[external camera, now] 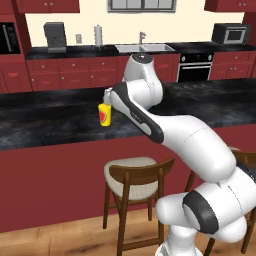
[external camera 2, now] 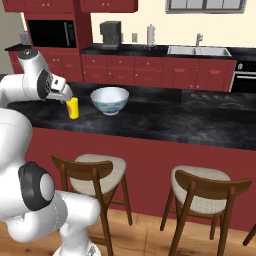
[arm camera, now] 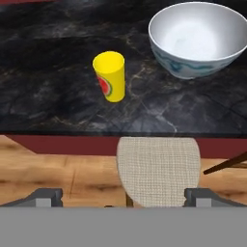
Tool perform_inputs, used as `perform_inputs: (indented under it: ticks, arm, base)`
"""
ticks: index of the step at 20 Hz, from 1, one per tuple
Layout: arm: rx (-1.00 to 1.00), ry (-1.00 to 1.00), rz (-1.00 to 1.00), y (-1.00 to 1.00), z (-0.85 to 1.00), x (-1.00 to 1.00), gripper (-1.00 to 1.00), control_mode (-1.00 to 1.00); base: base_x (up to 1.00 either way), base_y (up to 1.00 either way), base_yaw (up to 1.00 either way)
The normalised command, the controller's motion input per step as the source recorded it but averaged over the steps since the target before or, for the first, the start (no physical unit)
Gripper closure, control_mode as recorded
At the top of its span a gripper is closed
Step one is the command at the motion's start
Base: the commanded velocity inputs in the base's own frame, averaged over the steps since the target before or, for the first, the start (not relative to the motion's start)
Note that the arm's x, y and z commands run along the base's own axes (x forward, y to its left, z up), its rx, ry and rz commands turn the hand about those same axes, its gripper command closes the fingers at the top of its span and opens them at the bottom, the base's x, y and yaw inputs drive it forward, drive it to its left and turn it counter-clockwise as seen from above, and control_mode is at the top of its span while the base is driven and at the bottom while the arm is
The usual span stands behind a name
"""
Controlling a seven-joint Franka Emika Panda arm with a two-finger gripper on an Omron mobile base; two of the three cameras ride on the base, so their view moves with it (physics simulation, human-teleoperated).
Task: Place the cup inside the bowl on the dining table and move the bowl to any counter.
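I hold the gripper (arm camera: 123,198) spread; the cup (arm camera: 110,76), left of the bowl (arm camera: 198,38), looks light, rigid, graspable mid-wall.

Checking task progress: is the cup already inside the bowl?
No, the yellow cup stands upright on the dining table, apart from the empty bowl.

Cup (arm camera: 110,75) upright on dining table (arm camera: 53,101), bowl (arm camera: 198,38) near

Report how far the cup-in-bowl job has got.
Nothing is done yet: the cup stands upright on the dining table, beside the bowl, which is empty. In hand: the open gripper hangs short of the cup, holding nothing. Left: grasp the cup, drop it in, carry the bowl to a counter.
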Motion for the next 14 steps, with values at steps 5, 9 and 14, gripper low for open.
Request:
perform_inputs:
  ticks: [5, 9, 14]
  arm:
    - [0.13, 0.0, 0.01, 0.0, 0.0, 0.23, -1.0, -1.0]
    - [0.01, 0.0, 0.03, 0.0, -0.03, 0.21, -1.0, -1.0]
    - [0.0, 0.0, 0.02, 0.0, -0.02, 0.36, -1.0, -1.0]
  base:
    - [0.0, 0.0, 0.0]
    - [0.0, 0.0, 0.0]
    - [0.0, 0.0, 0.0]
